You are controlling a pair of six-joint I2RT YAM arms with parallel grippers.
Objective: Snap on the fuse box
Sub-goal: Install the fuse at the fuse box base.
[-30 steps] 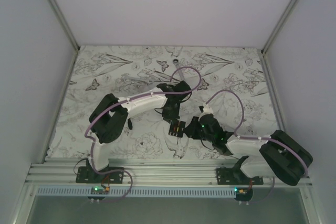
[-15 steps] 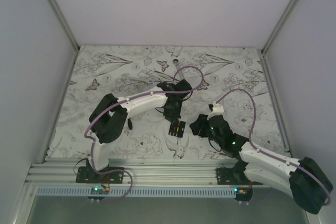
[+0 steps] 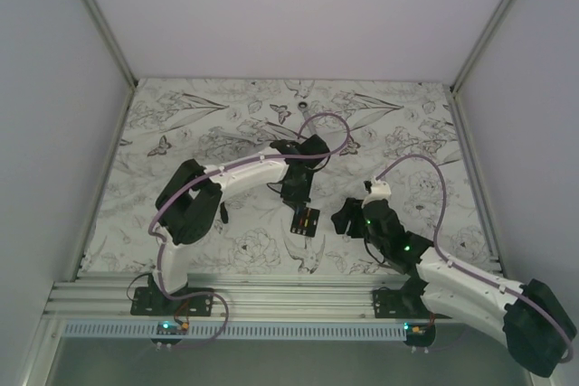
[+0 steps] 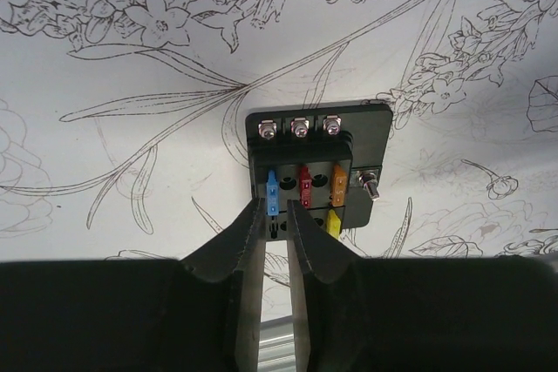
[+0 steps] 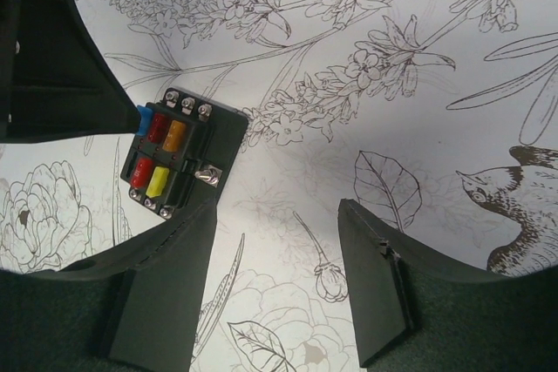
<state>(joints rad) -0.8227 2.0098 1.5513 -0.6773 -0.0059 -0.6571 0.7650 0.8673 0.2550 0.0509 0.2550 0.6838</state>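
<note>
- The fuse box (image 4: 305, 172) lies flat on the tabletop (image 4: 131, 67), near the centre, between the arms.
- The left fingers (image 4: 240, 246) pinch the blue fuse (image 4: 272, 191); best to push it squarely down into its slot, without tilting.
- The right fingers (image 5: 370, 276) hang released and empty just right of the box; they could steady it.

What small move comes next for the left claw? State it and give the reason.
Probably press the left claw straight down to seat the blue fuse. Its fingers close around that fuse in the fuse box, beside the red fuse and orange fuse in their slots. The right claw stands open, clear of the box, so nothing blocks the push.
</note>
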